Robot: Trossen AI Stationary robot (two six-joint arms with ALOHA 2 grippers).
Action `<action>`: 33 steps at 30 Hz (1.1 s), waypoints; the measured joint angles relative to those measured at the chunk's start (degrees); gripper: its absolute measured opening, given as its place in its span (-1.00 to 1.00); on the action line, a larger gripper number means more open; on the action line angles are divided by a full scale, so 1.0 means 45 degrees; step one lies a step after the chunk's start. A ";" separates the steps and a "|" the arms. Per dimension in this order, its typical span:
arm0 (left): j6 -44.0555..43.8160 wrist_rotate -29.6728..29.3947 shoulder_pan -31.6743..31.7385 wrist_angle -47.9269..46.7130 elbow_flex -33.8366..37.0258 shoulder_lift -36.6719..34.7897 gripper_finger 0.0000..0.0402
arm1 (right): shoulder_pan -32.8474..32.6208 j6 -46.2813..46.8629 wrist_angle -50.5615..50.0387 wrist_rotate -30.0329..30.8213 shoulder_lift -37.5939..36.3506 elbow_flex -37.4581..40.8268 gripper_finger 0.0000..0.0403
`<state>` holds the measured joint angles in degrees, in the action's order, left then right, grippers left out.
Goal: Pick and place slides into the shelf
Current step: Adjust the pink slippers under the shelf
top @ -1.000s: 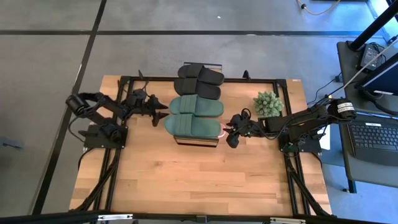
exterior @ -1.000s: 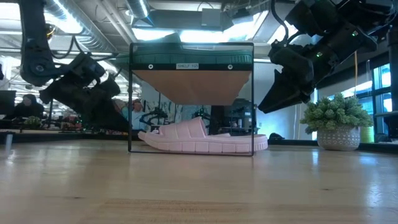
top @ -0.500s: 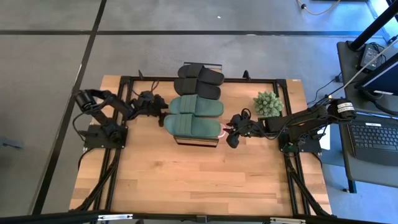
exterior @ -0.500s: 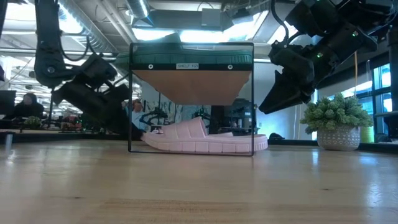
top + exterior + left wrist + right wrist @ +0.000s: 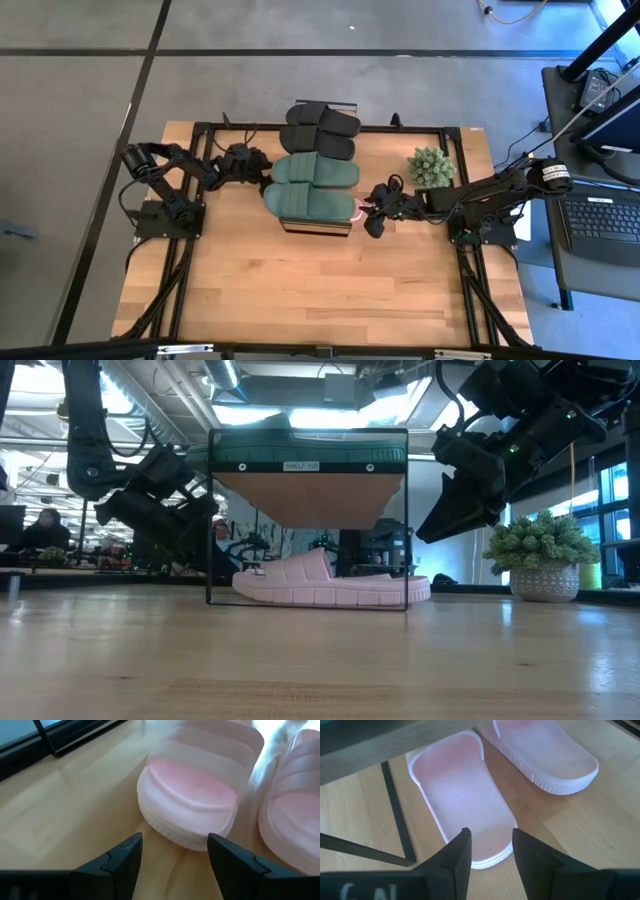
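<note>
The shelf [image 5: 316, 231] stands at the table's middle, with its wood board [image 5: 310, 500] raised in a black frame. Two dark green slides [image 5: 312, 202] lie on top of it, and two black slides [image 5: 320, 130] lie behind them. Two pale pink slides [image 5: 320, 585] rest with their soles on the table under the board. My left gripper [image 5: 175, 847] is open at the shelf's left end [image 5: 262, 170], its fingers just short of one pink slide's end [image 5: 190, 790]. My right gripper [image 5: 489, 842] is open at the shelf's right end [image 5: 367, 212], above the other pink slide's heel [image 5: 462, 795].
A small potted plant [image 5: 431, 166] stands on the table to the right of the shelf, just behind my right arm. The wide near half of the wooden tabletop [image 5: 310, 290] lies in front of the shelf. A desk with a laptop [image 5: 600, 225] stands beyond the table's right edge.
My left gripper has moved toward the table's right edge, up to the shelf's left end and the pink slide under it, and a little toward the far edge. My right gripper and the slides have kept still.
</note>
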<state>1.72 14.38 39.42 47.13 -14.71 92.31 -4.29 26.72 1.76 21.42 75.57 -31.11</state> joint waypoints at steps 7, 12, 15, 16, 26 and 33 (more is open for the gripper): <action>-0.0011 0.0028 -0.0276 0.0000 -0.0201 0.0000 0.08 | 0.0000 -0.0001 0.0000 0.0000 0.0000 0.0000 -0.29; 0.0077 -0.0187 -0.0242 -0.0029 -0.0196 0.0000 0.08 | 0.0000 0.0000 -0.0009 -0.0002 0.0000 0.0000 -0.29; 0.0086 -0.0509 -0.0173 -0.0029 -0.0196 0.0000 0.08 | 0.0000 0.0000 -0.0085 -0.0002 0.0000 0.0002 -0.29; 0.0081 -0.0610 -0.0113 -0.0029 -0.0196 0.0000 0.08 | 0.0000 0.0000 -0.0102 -0.0002 0.0000 0.0001 -0.29; 0.0063 0.0081 0.0666 -0.0029 -0.0182 -0.0005 0.08 | 0.0000 0.0000 -0.0136 -0.0002 0.0000 0.0000 -0.29; -0.0011 0.0008 0.1316 -0.0029 -0.0177 -0.0015 0.08 | 0.0000 0.0000 -0.0136 -0.0002 0.0000 0.0005 -0.29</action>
<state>1.67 14.41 45.35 47.00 -15.51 92.25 -4.29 26.72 1.15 21.41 75.57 -31.09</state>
